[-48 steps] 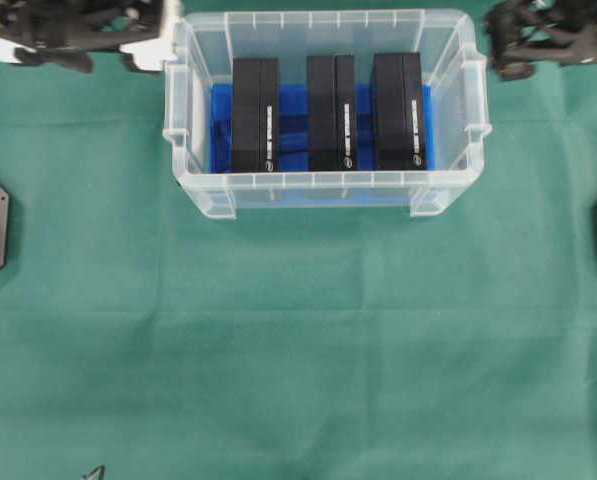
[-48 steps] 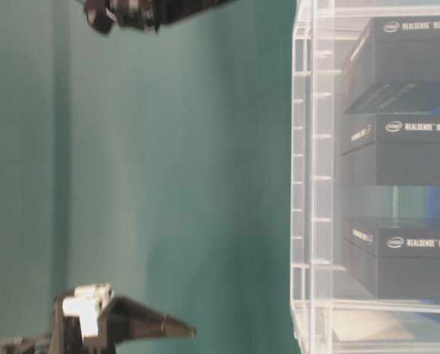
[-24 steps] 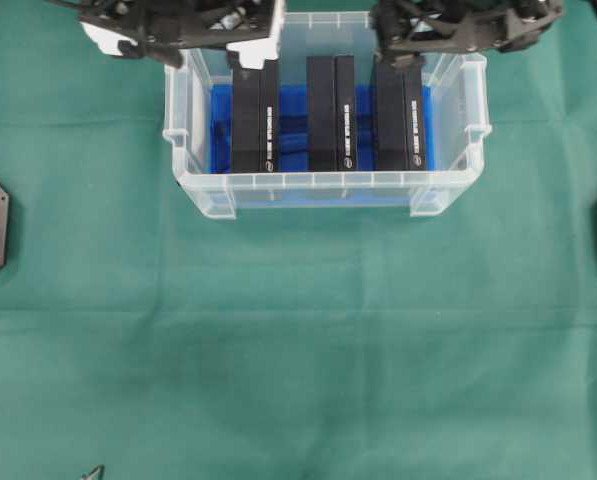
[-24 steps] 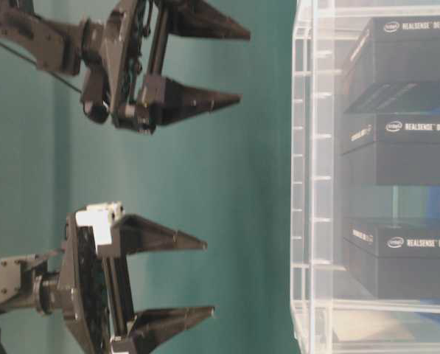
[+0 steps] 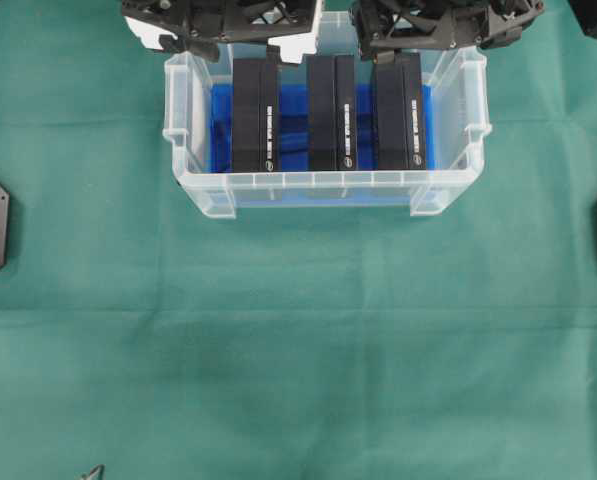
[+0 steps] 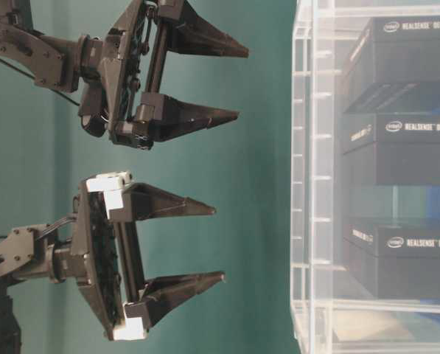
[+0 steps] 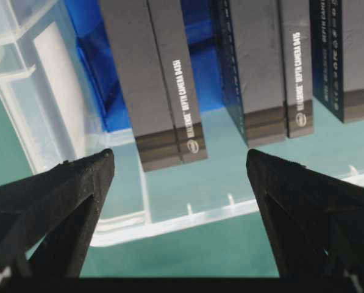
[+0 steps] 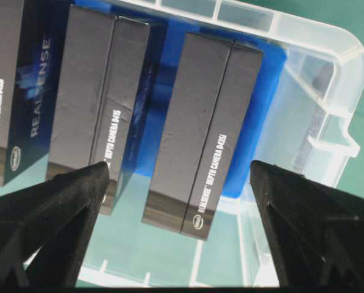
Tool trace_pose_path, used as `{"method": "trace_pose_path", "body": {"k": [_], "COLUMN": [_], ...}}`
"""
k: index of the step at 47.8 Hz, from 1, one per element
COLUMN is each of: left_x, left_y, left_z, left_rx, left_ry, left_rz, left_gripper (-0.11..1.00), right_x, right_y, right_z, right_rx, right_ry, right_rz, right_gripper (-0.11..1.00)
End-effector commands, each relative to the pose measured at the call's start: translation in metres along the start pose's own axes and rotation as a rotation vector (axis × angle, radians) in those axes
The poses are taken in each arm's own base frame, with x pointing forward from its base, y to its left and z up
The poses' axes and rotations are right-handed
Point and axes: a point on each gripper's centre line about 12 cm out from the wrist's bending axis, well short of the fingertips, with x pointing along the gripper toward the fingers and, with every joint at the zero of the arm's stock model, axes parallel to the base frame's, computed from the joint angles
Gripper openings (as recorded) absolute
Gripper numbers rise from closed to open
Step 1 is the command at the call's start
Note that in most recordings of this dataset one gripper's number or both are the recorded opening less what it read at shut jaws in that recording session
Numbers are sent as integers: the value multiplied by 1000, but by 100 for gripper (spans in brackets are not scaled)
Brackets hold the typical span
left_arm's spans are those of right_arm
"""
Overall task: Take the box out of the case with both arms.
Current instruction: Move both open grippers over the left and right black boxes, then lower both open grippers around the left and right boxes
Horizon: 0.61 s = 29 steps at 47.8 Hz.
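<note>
Green-clothed desk, case at its far edge: your left gripper and right gripper hover above it, jaws released wide, probably to straddle a box.

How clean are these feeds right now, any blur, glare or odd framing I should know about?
Overhead view: sharp, evenly lit, arms cut off by the top edge. Table-level view: turned sideways, the case wall hazy, box lettering soft. Left wrist view: boxes crisp, jaws dark and blurred in the foreground. Right wrist view: the same, with mild sheen on the case rim.
</note>
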Motion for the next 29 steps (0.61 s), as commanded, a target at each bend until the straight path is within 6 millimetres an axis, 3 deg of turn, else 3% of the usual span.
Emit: {"method": "trace_pose_path", "body": {"k": [1,29], "left_x": [-13,-7], "left_y": [-2,-3], "left_z": [1,2], "left_rx": [0,0], "left_ry": [-21,-21], "left_rz": [-34,-36], "left_gripper": [85,85], "right_x": [-13,-13], "right_y": [3,4], "right_z": [3,3], "right_rx": [4,5], "right_ry": [-18,-21], "right_rz": [37,40], "right_gripper": [95,95]}}
